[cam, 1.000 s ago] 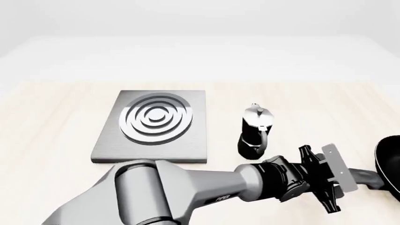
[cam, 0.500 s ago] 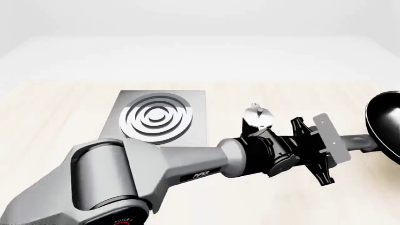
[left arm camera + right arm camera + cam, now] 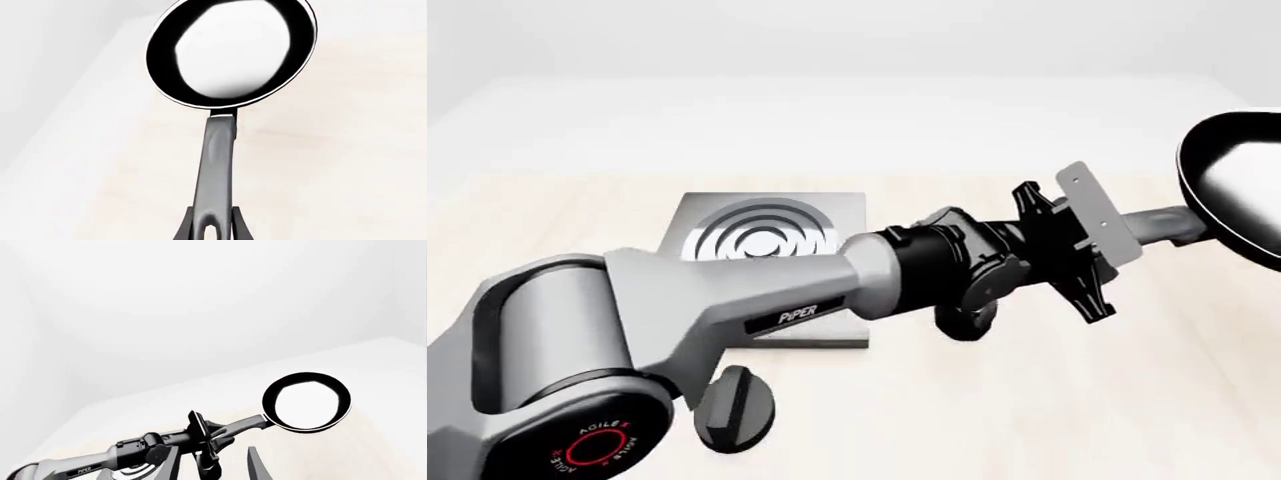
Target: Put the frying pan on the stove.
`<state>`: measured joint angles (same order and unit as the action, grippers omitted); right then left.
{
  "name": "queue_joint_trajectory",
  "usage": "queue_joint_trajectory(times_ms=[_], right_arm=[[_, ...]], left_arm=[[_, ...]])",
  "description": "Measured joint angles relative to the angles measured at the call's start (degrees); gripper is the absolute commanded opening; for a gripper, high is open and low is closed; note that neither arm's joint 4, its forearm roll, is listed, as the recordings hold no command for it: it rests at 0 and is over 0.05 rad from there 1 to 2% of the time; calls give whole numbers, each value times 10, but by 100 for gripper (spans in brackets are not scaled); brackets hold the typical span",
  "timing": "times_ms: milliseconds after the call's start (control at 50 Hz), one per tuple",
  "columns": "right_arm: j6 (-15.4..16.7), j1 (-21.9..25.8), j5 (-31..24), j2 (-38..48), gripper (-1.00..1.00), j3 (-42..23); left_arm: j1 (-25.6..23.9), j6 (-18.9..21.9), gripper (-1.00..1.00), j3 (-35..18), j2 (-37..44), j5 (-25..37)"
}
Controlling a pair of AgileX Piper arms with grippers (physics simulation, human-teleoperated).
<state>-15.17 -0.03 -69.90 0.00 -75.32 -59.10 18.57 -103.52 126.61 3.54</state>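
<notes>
While one frying pan (image 3: 1234,185) hangs at the right edge of the front view, well above the table (image 3: 1121,400), one stove (image 3: 777,262) lies flat left of centre, mostly hidden behind the left arm (image 3: 761,310). One small black oval knob-like piece (image 3: 735,408) lies on the wood at the lower left, and a dark object (image 3: 968,322) is largely hidden under the arm's wrist. That arm stretches from the lower left corner across to the upper right, its wrist raised. The left gripper (image 3: 212,227) is clamped narrowly on the loop end of the pan's long handle (image 3: 215,165); the pan's glossy inside faces the wrist camera. Two fingers of the right gripper (image 3: 212,465) show at the bottom of its own view, parted with nothing between them.
</notes>
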Motion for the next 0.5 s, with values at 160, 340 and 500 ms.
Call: queue_joint_trajectory(times_ms=[160, 340, 500], right_arm=[[6, 0, 0, 0, 100, -2], [9, 0, 0, 0, 100, -4], [14, 0, 0, 0, 100, -6]], left_arm=[[15, -3, -100, 34, -39, -8], [31, -7, -100, 80, -86, -18], [48, -8, -100, 119, -130, -24]])
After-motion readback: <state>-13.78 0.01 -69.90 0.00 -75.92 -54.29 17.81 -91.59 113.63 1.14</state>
